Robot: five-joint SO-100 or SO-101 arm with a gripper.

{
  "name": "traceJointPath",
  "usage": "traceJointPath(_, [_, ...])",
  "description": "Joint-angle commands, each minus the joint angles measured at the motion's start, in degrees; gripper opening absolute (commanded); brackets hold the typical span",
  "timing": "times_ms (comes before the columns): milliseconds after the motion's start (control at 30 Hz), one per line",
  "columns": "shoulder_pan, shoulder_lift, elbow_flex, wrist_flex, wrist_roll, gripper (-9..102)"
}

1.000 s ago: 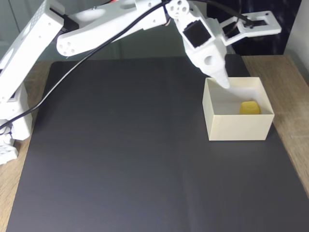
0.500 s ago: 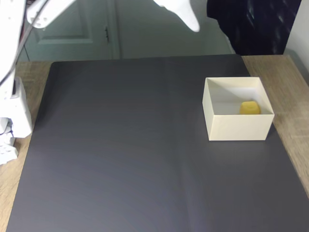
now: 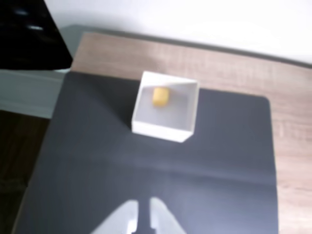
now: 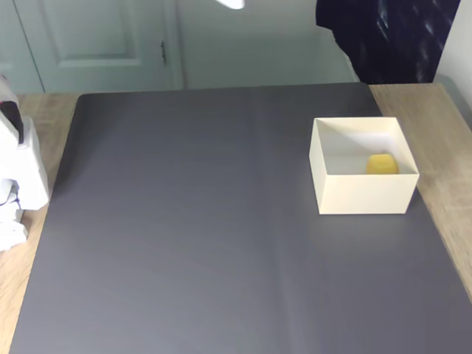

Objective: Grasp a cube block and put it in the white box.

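The yellow cube block [image 4: 381, 164] lies inside the white box [image 4: 365, 195], toward its right back corner in the fixed view. The wrist view looks down from high up on the white box [image 3: 163, 130] with the cube block [image 3: 160, 96] resting on its floor near the far wall. My gripper [image 3: 144, 214] pokes in from the bottom edge of the wrist view, far above and well short of the box. Its two white fingers stand almost together with nothing between them. In the fixed view a white fingertip [image 4: 230, 3] shows at the top edge.
A black mat [image 4: 184, 236] covers most of the wooden table [image 4: 450, 147]. The arm's white base [image 4: 22, 177] stands at the left edge. A door and a dark cloth [image 4: 383, 37] are behind the table.
The arm has lifted away from above the box and swung up and to the left, nearly out of the fixed view. The cube stays in the box.
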Motion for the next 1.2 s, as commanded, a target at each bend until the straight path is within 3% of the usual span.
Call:
traceJointPath(0, [0.09,10.28,9.49,-2.11,-1.05,4])
traceJointPath(667, [5.62,50.19,65.57,-24.7,-1.58,7])
traceJointPath(1167, [10.72,56.6,81.04,-33.49,-0.79,9])
